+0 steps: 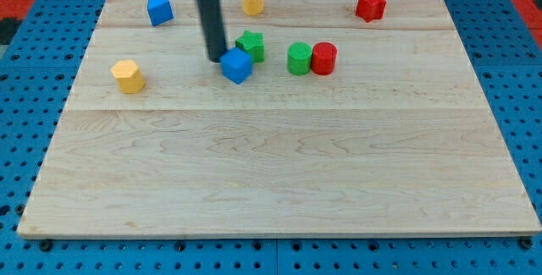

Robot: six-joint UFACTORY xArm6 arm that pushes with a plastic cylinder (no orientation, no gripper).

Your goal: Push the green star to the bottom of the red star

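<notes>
a wooden board (279, 173) is seen lying on a blue perforated surface (25, 72). the dark rod comes down from the view's top, and my tip (215, 58) is placed on the board just to the view's left of the blue cube (237, 66), close to it or touching; actual contact cannot be made out. no gripper is carried by the arm, so no open or closed state can be told; nothing is held by the rod.

the green star (251, 46) is found just behind the blue cube, toward the view's top and slightly right, the two apparently touching. it lies to the view's right of my tip, with the rod's shaft beside it. the red star (370, 5) is set near the board's top edge toward the view's right, well apart from the green star.

a green cylinder (298, 58) and a red cylinder (323, 57) are seen side by side and touching, to the view's right of the green star. a yellow block (251, 0), heart-like in shape, is placed near the top edge. a blue block (159, 9) is seen at the top left, and another yellow block (128, 76) at the left
</notes>
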